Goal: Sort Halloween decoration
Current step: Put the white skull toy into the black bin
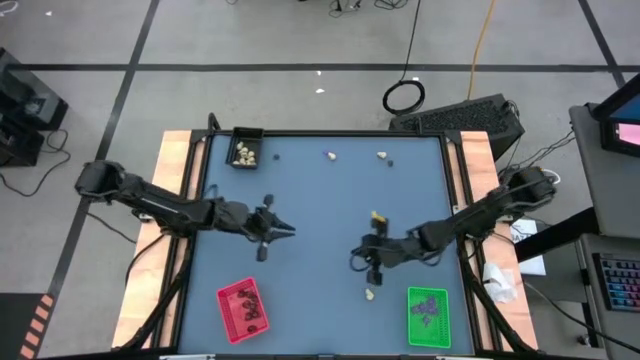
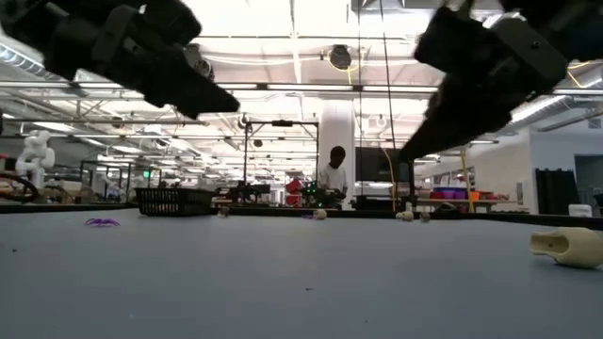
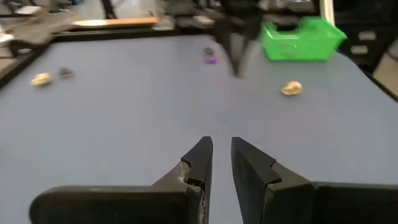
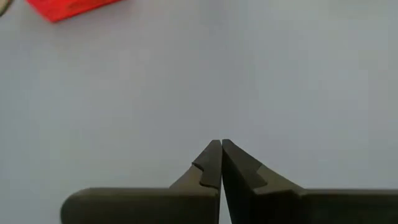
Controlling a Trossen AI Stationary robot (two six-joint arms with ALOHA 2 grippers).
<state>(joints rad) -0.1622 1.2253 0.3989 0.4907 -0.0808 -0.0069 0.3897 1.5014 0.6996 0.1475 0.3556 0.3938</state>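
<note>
The right tool (image 1: 358, 254) is closed on nothing, and the left tool (image 1: 287, 230) stands slightly parted and empty, both over the bare centre of the surface (image 1: 320, 200). Loose Halloween decoration (image 1: 371, 294) lies lower right of centre, more along the top edge, well apart.

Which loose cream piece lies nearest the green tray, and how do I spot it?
Find the green tray at the table's front right corner. Just to its left lies a cream-white lump, alone on the blue mat, below the right gripper.
</note>
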